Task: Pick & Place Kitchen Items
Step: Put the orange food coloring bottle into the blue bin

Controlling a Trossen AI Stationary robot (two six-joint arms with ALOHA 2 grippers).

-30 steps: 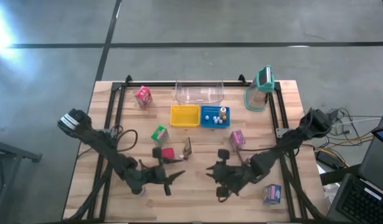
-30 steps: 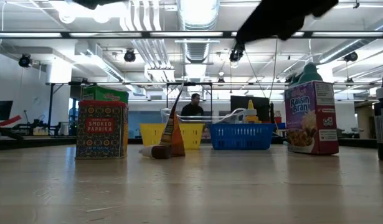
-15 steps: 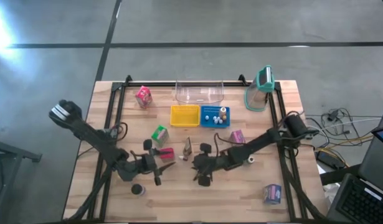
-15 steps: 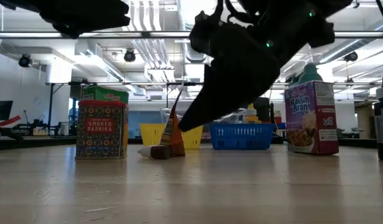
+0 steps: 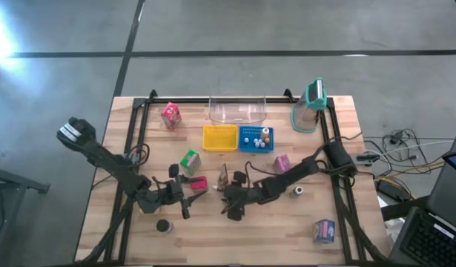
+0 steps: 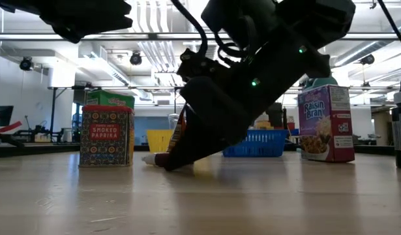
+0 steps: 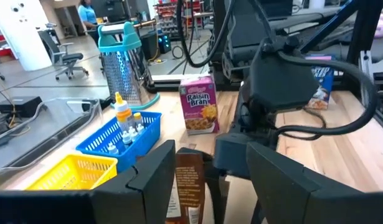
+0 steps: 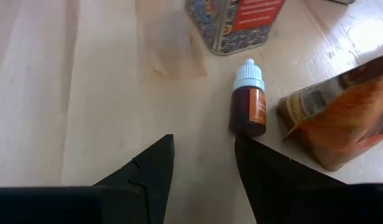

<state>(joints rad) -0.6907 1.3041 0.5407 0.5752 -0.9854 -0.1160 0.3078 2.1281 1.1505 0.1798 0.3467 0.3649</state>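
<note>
Two tools are over the middle of the wooden bench (image 5: 339, 148), only the right one low. Right tool (image 5: 229, 206): fingers (image 8: 151, 168) parted with bare wood between them, holding nothing, tips just short of a small dropper bottle (image 8: 248, 99). Left tool (image 5: 189, 201): fingers apart, nothing between them, hovering near the red tin (image 5: 199, 183).

Dropper bottle: lies flat on the wood, dark brown body, orange label band, pale blue-white cap. Lettering too small to read. Its body lies just beside a brown and orange pouch (image 8: 340, 115); its cap points toward the red tin.

Pouch: stands tilted, narrow at the top in the low view (image 6: 180, 134); print unreadable.

Red tin: patterned wall, red panel reading "SMOKED PAPRIKA" (image 6: 106, 137). Green carton (image 5: 189, 159) stands just behind it; its writing cannot be made out.

Purple carton (image 6: 326, 124): reads "Raisin Bran", sun and cereal bowl pictured, standing right of centre (image 5: 282, 164).

Other items: pink carton (image 5: 170, 114) at the far left of the bench; blue carton (image 5: 325, 231) lying at the near right corner; dark disc (image 5: 163, 225) at near left; small white piece (image 5: 299, 190) beside the right arm.

Yellow basket (image 5: 219, 137) and blue basket (image 5: 255, 139) sit side by side; the blue one carries white balls and a yellow-topped bottle (image 7: 122, 113). Clear tray (image 5: 237, 110) is behind them, teal-topped jug (image 5: 309, 107) at far right.
</note>
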